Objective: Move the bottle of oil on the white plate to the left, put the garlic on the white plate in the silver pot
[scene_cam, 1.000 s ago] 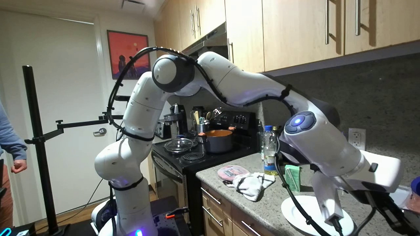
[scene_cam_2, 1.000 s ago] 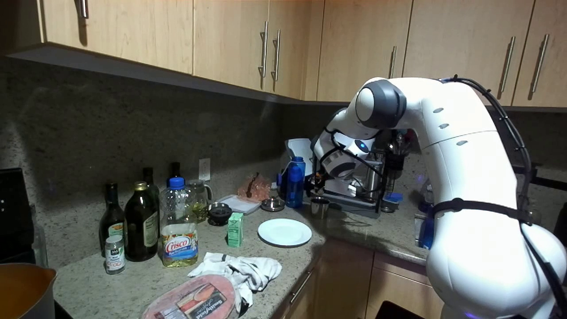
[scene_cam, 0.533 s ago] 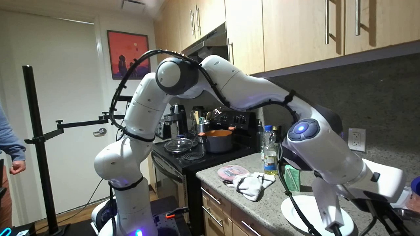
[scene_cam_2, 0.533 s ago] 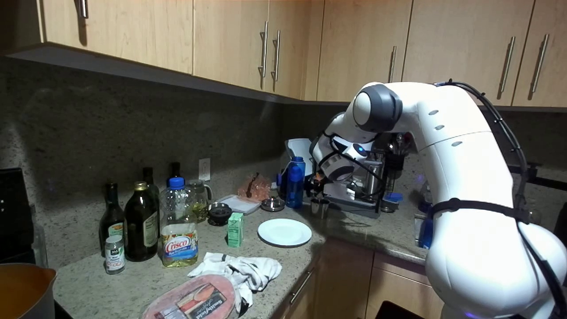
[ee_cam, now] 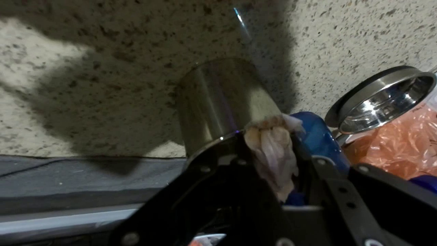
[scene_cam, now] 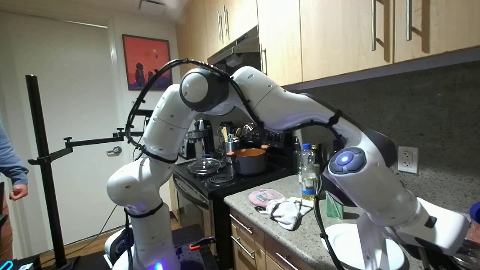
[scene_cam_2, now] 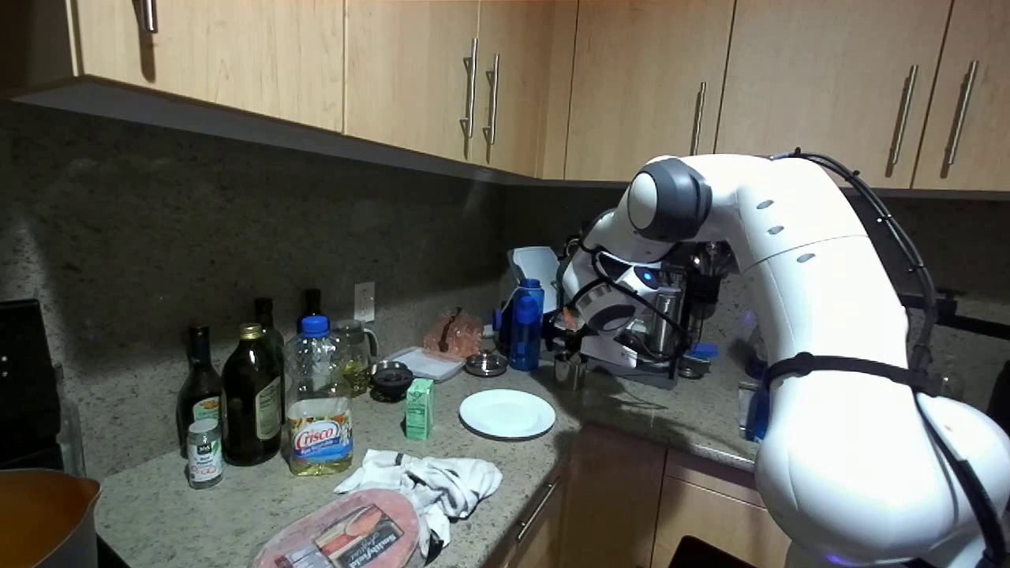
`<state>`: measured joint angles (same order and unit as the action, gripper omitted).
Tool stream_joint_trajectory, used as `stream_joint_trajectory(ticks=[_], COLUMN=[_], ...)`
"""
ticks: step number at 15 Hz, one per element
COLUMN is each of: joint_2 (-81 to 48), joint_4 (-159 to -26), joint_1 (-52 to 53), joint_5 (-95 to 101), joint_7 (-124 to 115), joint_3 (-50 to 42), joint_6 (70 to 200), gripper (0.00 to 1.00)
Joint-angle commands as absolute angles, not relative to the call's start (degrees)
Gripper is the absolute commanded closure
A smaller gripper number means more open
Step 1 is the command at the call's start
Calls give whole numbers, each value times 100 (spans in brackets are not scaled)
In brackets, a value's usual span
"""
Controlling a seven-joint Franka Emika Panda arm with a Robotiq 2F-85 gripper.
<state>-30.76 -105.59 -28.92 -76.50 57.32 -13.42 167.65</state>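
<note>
My gripper (ee_cam: 276, 147) is shut on the garlic (ee_cam: 273, 150), a pale papery bulb, in the wrist view. The garlic is at the rim of the silver pot (ee_cam: 218, 102), overlapping its opening in this view; I cannot tell how high above it. The silver pot also shows in an exterior view (scene_cam_2: 570, 372), just under the dark gripper. The white plate (scene_cam_2: 507, 415) lies bare on the counter, partly behind the arm in an exterior view (scene_cam: 343, 243). The bottle of oil (scene_cam_2: 319, 430), with blue cap and Crisco label, stands upright on the counter, apart from the plate.
A blue bottle (scene_cam_2: 526, 327), a steel bowl (scene_cam_2: 485, 363) and a dish rack (scene_cam_2: 631, 371) stand near the silver pot. A green carton (scene_cam_2: 419, 409), a towel (scene_cam_2: 442, 481) and dark bottles (scene_cam_2: 252, 394) are farther along the counter. An orange-lined pot (scene_cam: 250, 163) is on the stove.
The arm has lowered and reached slightly farther out, bringing the gripper down by the silver pot. The bottle of oil and the white plate have not moved.
</note>
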Motion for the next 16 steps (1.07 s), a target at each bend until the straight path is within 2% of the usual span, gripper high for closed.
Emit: stream_joint_trajectory(ticks=[1, 2, 3, 4, 5, 7, 12, 16], joint_2=[-3069, -3071, -3074, -3064, -3059, -2994, -2574, -2025], joint_4=[-10516, -10494, -10479, -10472, -10465, -10493, -10685, -10989], joint_1=[-3067, -3087, -3094, -3093, -3106, -3135, -3208, -3188], joint_5=[-7937, -7980, -8004, -7995, -8010, -8026, -8085, -7981], joint_7=[5948, 5969, 5976, 5964, 5975, 6004, 6353, 6613], joint_3=[-1265, -1255, -1255, -1268, -1266, -1268, -1270, -1342], joint_6=[16708, 16707, 16718, 16723, 16733, 16737, 16754, 16718], gripper=[64, 56, 65, 61, 40, 33, 1, 0])
